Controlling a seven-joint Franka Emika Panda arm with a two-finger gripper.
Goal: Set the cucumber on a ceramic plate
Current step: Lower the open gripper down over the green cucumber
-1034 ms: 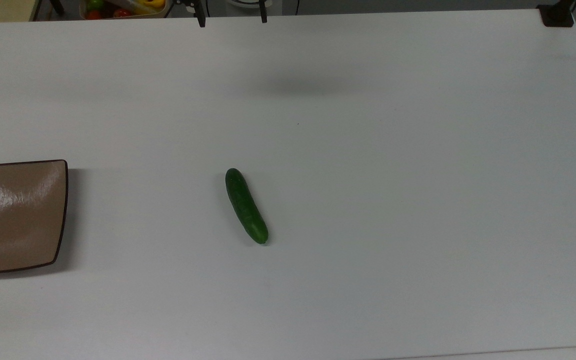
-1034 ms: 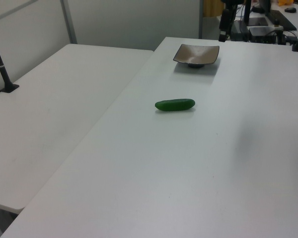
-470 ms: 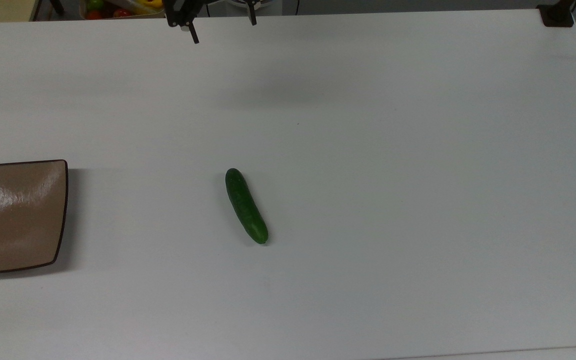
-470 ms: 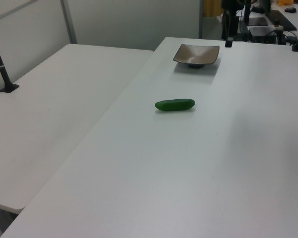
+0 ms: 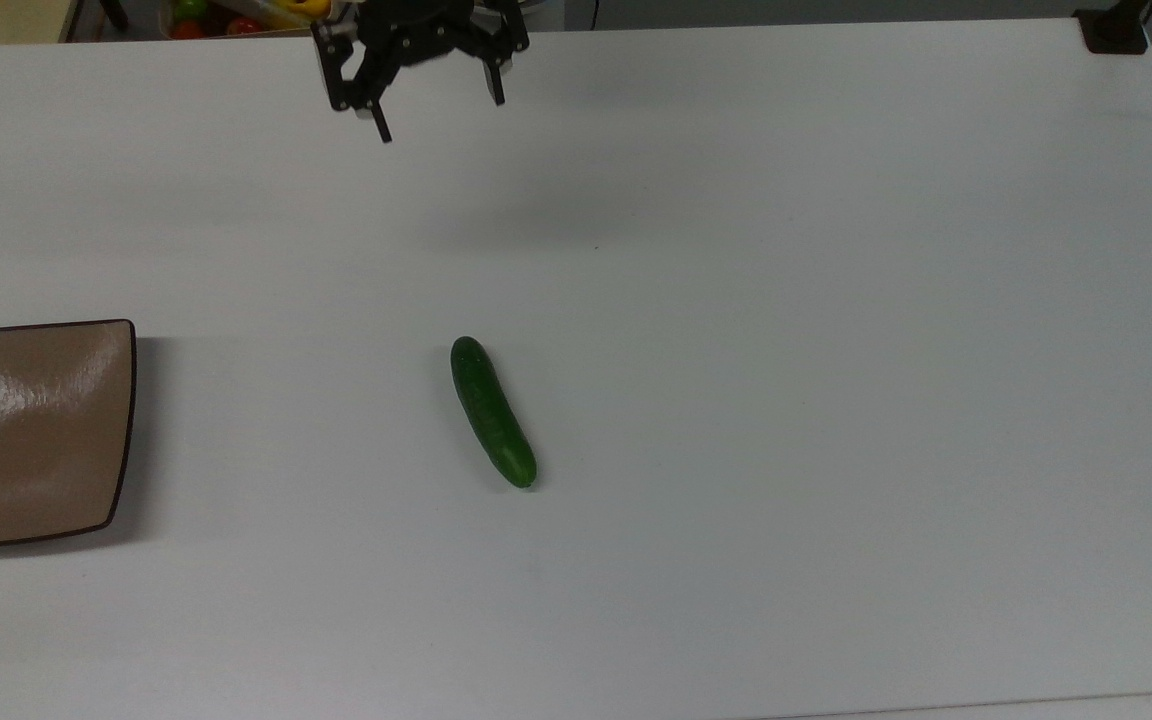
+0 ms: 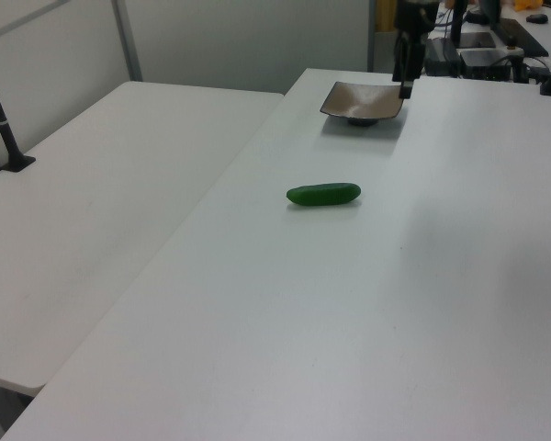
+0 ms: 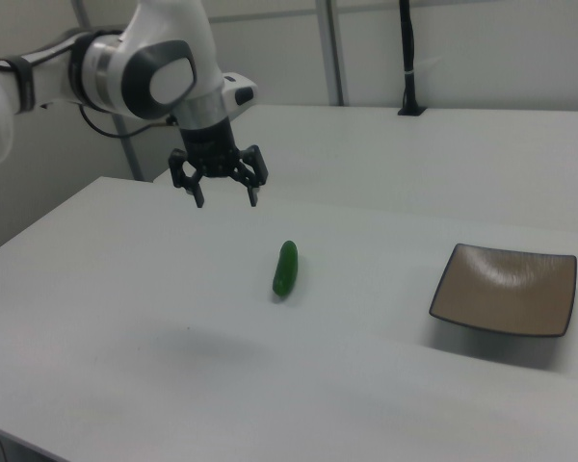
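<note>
Evenly and brightly lit from overhead, with soft diffuse shadows only. Faint blurred grey smudge on the white table [image 5: 836, 300] in the top view, below the gripper [image 5: 436, 115]; similar pale patch in the right view, toward the right view's lower left. Narrow soft shadow hugging the cucumber [image 5: 492, 411] and a wider one beside the ceramic plate [image 5: 26, 430]. White glare streaks on the plate's glossy surface in the top view. Slightly washed out and grainy in the left view, background soft
</note>
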